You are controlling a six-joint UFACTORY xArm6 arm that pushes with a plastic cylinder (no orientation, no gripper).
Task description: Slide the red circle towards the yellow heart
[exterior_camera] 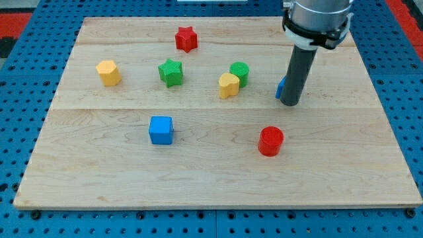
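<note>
Camera view: no pincer here, only a rod, so no wide or narrow to tell. My tip (291,103) stands above and right of the red circle (270,141), apart from it, hiding most of a blue block (280,87). Yellow heart (229,85) lies above-left of the circle, touching a green circle (240,73), on the table (211,178).

Cylinder (270,141) below-right of heart (229,85)

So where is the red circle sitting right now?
The red circle sits right of centre toward the view's bottom, apart from other blocks, below my tip and lower right of the yellow heart.
</note>
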